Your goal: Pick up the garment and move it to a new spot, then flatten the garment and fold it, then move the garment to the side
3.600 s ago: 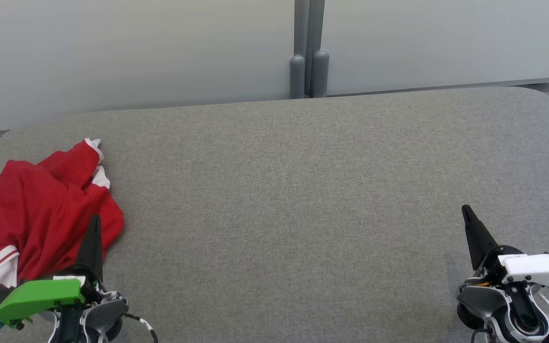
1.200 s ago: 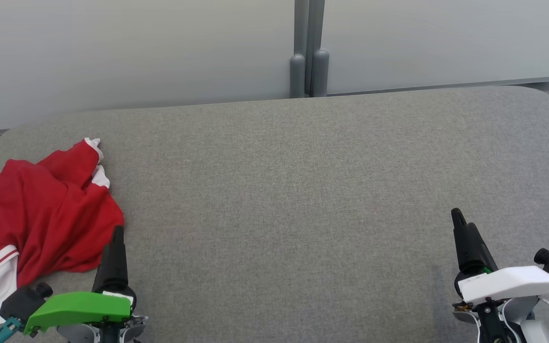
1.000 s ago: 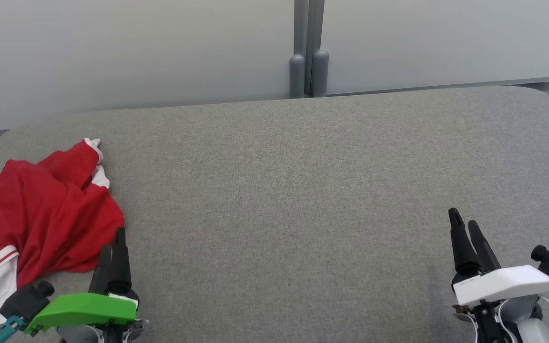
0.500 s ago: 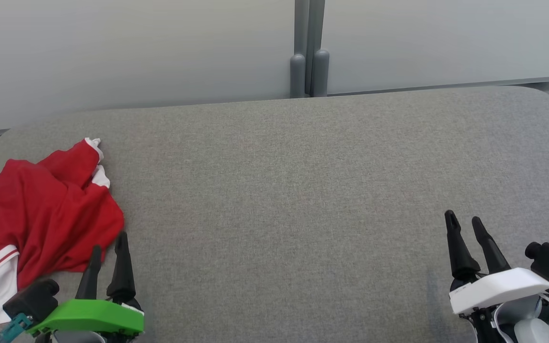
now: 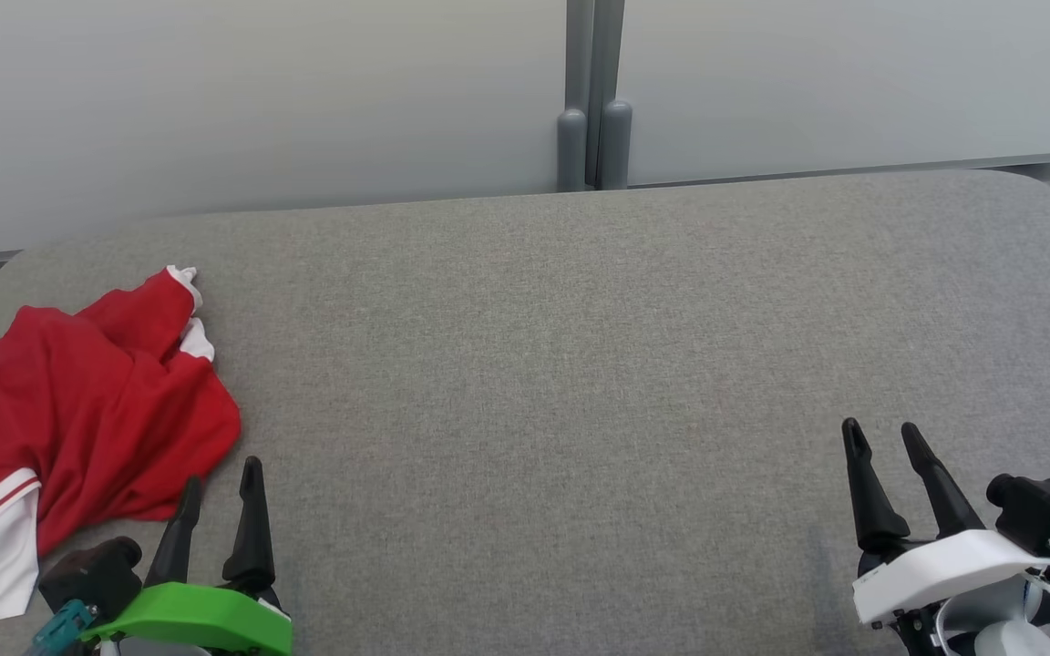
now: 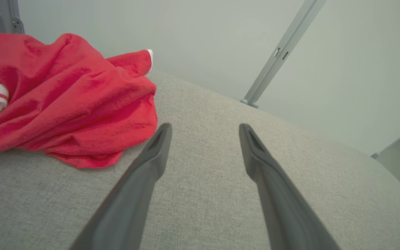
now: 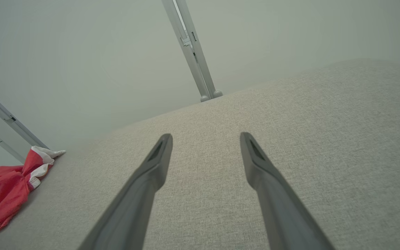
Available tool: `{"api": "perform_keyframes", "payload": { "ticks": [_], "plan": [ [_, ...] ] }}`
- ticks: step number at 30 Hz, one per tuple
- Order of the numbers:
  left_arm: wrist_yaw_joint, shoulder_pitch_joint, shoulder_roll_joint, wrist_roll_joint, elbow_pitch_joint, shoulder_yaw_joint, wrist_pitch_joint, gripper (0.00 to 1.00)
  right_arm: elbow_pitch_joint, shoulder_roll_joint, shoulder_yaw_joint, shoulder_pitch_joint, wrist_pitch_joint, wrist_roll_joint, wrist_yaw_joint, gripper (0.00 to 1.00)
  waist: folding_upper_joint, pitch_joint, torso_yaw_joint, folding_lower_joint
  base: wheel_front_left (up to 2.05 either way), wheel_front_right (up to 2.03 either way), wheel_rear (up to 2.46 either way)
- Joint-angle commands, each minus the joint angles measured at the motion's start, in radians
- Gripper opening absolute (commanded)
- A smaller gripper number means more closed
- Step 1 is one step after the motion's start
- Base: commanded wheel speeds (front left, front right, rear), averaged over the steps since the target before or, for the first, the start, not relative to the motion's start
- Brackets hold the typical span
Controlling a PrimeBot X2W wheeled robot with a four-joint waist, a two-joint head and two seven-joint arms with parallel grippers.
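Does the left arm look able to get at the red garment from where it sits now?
Probably yes. The left arm sits just beside the near edge of the garment, jaws open and empty, with bare grey cushion between them and nothing in the way.

A bare robot test bay, more lab than home.
A wide table (image 5: pixel 580 319) covered in grey woven cloth, its corners rounded, stands against plain frosted panels (image 5: pixel 261 100) joined by a grey metal post (image 5: pixel 593 82) with capped feet. At its near edge rise the left gripper (image 5: pixel 222 473) with a green cover and the right gripper (image 5: pixel 879 428) with a white one, each near its own corner.
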Motion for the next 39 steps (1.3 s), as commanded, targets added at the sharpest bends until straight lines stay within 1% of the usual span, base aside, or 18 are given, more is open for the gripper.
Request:
{"api": "perform_keyframes", "payload": {
  "ticks": [1,15,31,39],
  "plan": [
    [-0.004,0.008,0.012,0.031,-0.007,-0.002,-0.011,1.0,-0.005,-0.01,0.003,0.001,-0.012,-0.031,0.002,1.0,0.007,-0.001,0.001,0.0,0.0,0.0,0.0],
    [-0.004,0.017,0.032,0.16,0.019,-0.025,-0.044,1.0,0.0,-0.017,0.015,0.015,-0.047,-0.167,0.003,1.0,0.0084,-0.005,0.005,0.0,0.0,0.0,0.0],
    [-0.004,0.02,0.045,0.261,0.064,-0.035,-0.077,1.0,0.021,-0.025,0.015,0.031,-0.079,-0.264,0.002,1.0,0.0098,-0.001,0.006,0.0,0.0,0.0,0.0],
    [-0.004,0.029,0.042,0.319,0.065,-0.034,-0.092,1.0,0.03,-0.024,0.019,0.03,-0.093,-0.282,0.002,1.0,0.0105,-0.001,0.008,0.0,0.0,0.0,0.0]
  ]
}}
